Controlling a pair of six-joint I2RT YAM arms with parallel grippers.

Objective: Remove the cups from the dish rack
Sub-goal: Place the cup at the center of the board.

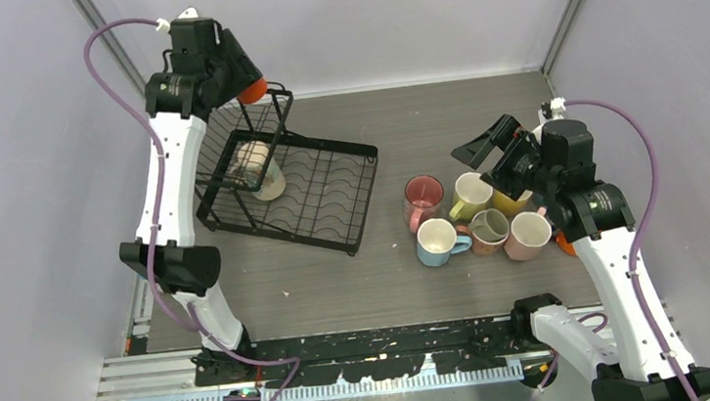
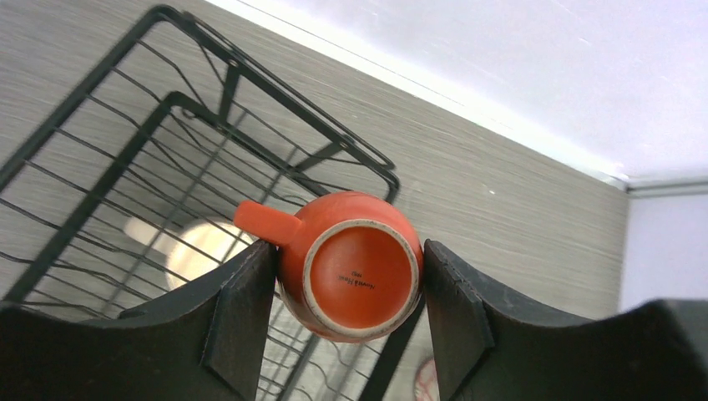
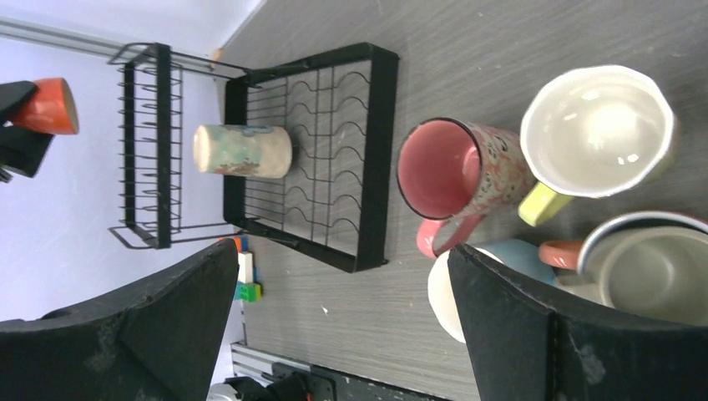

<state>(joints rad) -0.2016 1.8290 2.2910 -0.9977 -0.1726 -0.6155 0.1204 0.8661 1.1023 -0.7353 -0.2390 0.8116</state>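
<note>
Orange mug (image 2: 351,267) snug in left claw (image 2: 346,292) above dish rack (image 3: 381,150); right claw (image 3: 341,276) wide, empty

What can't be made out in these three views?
- Top view: orange mug mostly hidden behind the left gripper.
- Left wrist view: print on its base too small to read; rack mug blurred behind the dish rack wires.
- Right wrist view: blue mug largely behind a finger of the right gripper; salmon-handled mug cut off by the right edge.
</note>
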